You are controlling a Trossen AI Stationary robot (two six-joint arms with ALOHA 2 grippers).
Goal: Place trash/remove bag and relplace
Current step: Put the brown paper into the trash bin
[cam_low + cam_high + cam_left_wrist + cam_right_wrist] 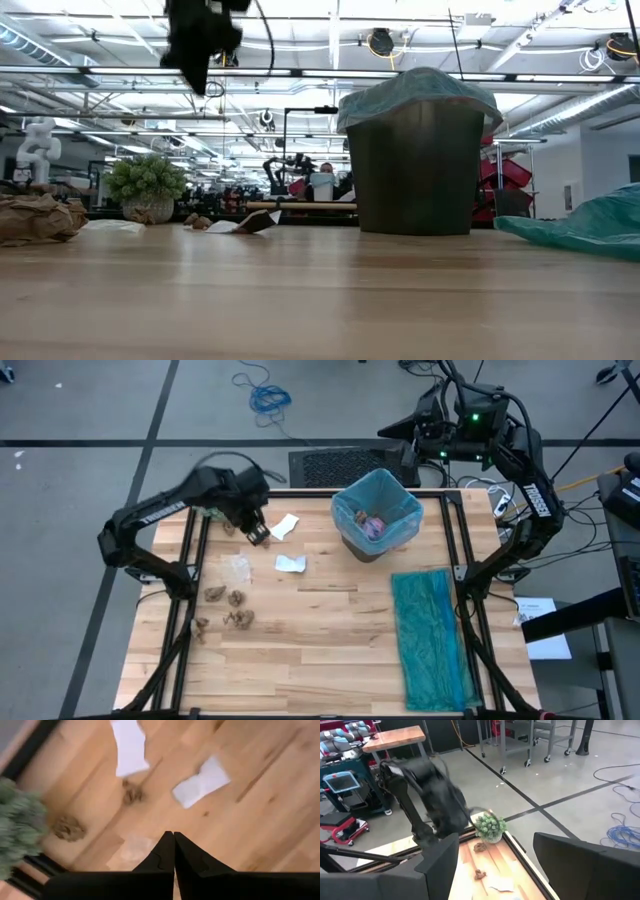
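Left gripper (259,536) pinched shut, empty, above table (330,660) near white paper bits (288,545). Right gripper (495,865) partly open behind bin (377,517).

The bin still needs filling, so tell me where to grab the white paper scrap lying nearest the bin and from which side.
Take the white paper scrap across its raised, crumpled middle, coming straight down from above. It lies nearly flat on the table, so a sideways approach would probably only push it along. Bare wood shows all around it, so the left gripper, hanging just beyond it with fingers shut, would first have to open.
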